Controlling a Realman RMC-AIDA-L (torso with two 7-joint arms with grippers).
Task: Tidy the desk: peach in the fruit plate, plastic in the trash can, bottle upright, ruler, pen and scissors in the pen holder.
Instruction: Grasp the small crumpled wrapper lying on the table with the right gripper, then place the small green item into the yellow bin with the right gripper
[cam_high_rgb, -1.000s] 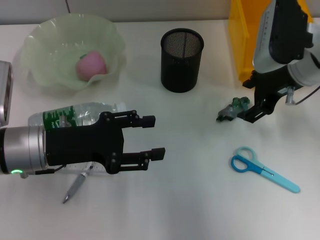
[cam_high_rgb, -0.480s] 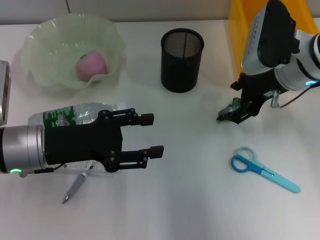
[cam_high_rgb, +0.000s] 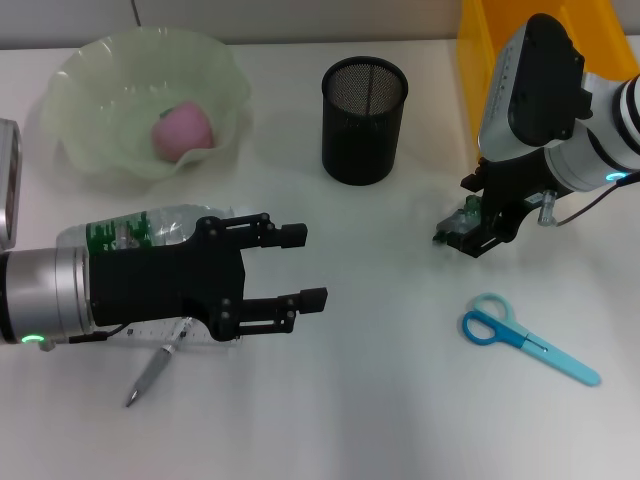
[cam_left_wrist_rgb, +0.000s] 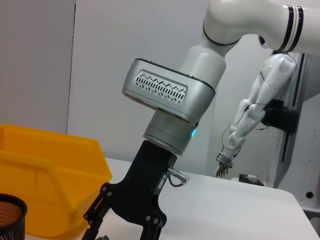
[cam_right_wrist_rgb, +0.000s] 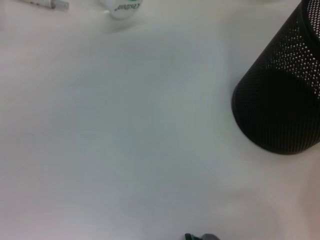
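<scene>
A crumpled green-and-clear plastic (cam_high_rgb: 462, 219) lies on the white desk right of the black mesh pen holder (cam_high_rgb: 364, 120). My right gripper (cam_high_rgb: 474, 228) is down over it, open, fingers on either side; the left wrist view shows these spread fingers (cam_left_wrist_rgb: 96, 218). The pink peach (cam_high_rgb: 182, 130) rests in the green fruit plate (cam_high_rgb: 100, 60). A clear bottle (cam_high_rgb: 140, 228) lies on its side beneath my left gripper (cam_high_rgb: 303, 266), which is open and holds nothing. A grey pen (cam_high_rgb: 150, 374) lies near the front, blue scissors (cam_high_rgb: 525, 340) at the right. The yellow trash can (cam_high_rgb: 480, 80) stands behind. The ruler is partly in view under my left gripper.
A grey box edge (cam_high_rgb: 8, 180) shows at the far left. In the right wrist view the pen holder (cam_right_wrist_rgb: 282, 100), the bottle's cap (cam_right_wrist_rgb: 122, 7) and a tip of the plastic (cam_right_wrist_rgb: 200, 237) appear. Bare desk lies between the grippers.
My right gripper has moved left and down from beside the plastic to over it. The left gripper has barely shifted, still open above the bottle.
</scene>
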